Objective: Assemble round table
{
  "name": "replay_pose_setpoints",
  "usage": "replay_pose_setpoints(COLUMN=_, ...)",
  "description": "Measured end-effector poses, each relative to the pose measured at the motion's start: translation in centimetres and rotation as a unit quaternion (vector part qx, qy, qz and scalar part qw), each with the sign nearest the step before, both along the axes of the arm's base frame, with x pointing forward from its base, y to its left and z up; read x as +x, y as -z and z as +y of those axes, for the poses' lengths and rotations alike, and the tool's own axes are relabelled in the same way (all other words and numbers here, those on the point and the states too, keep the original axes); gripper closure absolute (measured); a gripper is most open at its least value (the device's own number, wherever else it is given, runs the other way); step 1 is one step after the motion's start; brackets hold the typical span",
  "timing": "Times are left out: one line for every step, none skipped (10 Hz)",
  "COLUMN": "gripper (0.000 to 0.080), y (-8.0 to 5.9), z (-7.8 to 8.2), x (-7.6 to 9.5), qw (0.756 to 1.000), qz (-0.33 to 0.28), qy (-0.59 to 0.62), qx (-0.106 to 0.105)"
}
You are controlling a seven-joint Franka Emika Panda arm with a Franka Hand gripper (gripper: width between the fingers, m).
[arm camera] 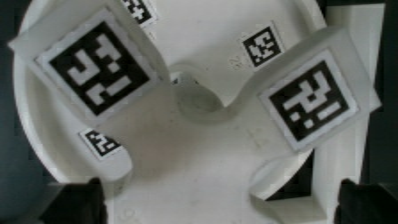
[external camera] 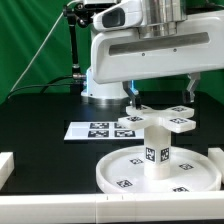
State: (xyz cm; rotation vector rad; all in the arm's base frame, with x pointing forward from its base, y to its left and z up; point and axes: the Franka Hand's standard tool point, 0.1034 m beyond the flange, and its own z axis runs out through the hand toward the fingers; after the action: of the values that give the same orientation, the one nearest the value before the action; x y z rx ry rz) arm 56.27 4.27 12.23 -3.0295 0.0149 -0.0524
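1. The robot's two-finger gripper (external camera: 133, 93) hangs under the white arm, just above the rear arm of the white plastic cross-shaped foot (external camera: 160, 122); whether its fingers touch the foot cannot be told from the exterior view.
2. In the wrist view only the dark fingertips (arm camera: 71, 196) show at the frame's lower corners, set wide apart, so the gripper is spread and grips nothing.
3. The wrist view looks straight down on the cross-shaped foot (arm camera: 199, 95): its central hub lies between the two fingertips, and its arms carry large black-and-white square tags.
4. The foot sits on top of the short thick white cylinder leg (external camera: 157, 152), which stands upright and bears a square tag on its side.
5. The leg stands at the middle of the large white rimmed round disc (external camera: 115, 172), which lies flat on the black desk (external camera: 40, 115) towards the front, tags scattered over its face.
6. Behind the disc, towards the exterior view's left, the flat white marker board (external camera: 98, 130) lies on the desk, near the gripper but apart from the furniture.
7. White strips (external camera: 6, 165) border the desk at the front and sides.
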Motion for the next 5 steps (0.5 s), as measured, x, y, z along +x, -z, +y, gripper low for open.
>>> replay_pose_setpoints(gripper=0.0151, y=0.04, z=-0.1, x=-0.02, qw=0.999, qz=-0.004, qy=-0.036, qx=-0.002)
replay_pose_setpoints(gripper=0.0151, y=0.05, z=-0.15, x=-0.02, qw=0.998, qz=-0.007, qy=-0.063, qx=-0.003)
replay_pose_setpoints(gripper=0.0151, y=0.06, z=-0.22, x=-0.02, qw=0.996, qz=-0.009, qy=-0.088, qx=-0.004)
replay_pose_setpoints(gripper=0.0151, y=0.1, z=-0.36, x=-0.06, qw=0.989, qz=-0.015, qy=-0.148, qx=-0.01)
replay_pose_setpoints(gripper=0.0151, y=0.21, z=-0.46, x=-0.13, qw=0.973, qz=-0.023, qy=-0.228, qx=-0.018)
